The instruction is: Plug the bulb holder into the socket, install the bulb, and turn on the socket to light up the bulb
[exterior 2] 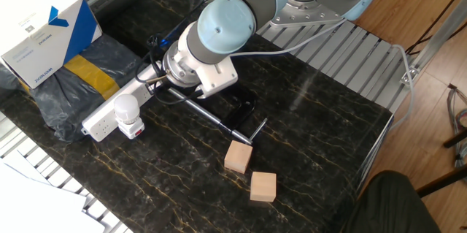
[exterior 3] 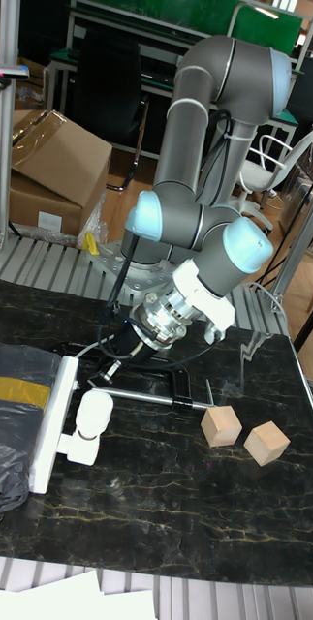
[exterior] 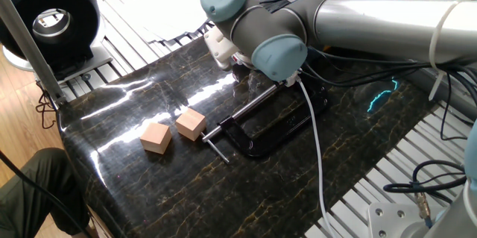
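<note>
Landmark is the socket [exterior 2: 117,110], a long white power strip lying on the dark marble table [exterior 2: 306,116], one end beside the grey plastic bag [exterior 2: 69,87] with its yellow band. The bulb holder [exterior 2: 131,127] is plugged into the strip's side on the open-table side, near the end away from the arm, red mark visible at its bottom edge; the bulb [exterior 2: 125,106] sits screwed on top of it, white and unlit in all views (same stack in the tall fixed view: bulb [exterior 3: 93,410] on holder [exterior 3: 79,447], strip [exterior 3: 49,418] just beside). The gripper [exterior 3: 112,360] hovers low over the strip's other end, near the thick cable; fingers hidden behind wrist and cabling, so cannot tell if released or clenched, and contact with the strip cannot be told either. A black C-clamp [exterior 2: 233,112] with a steel screw bar lies on the table just beyond that end of the strip, under the wrist. Two tan wooden cubes [exterior 2: 238,157] [exterior 2: 263,187] sit well apart from the strip, past the clamp. A white and blue cardboard box [exterior 2: 44,25] rests on top of the bag, on the strip's far side. In the one fixed view the arm [exterior: 253,22] blocks the strip, holder and bulb.
</note>
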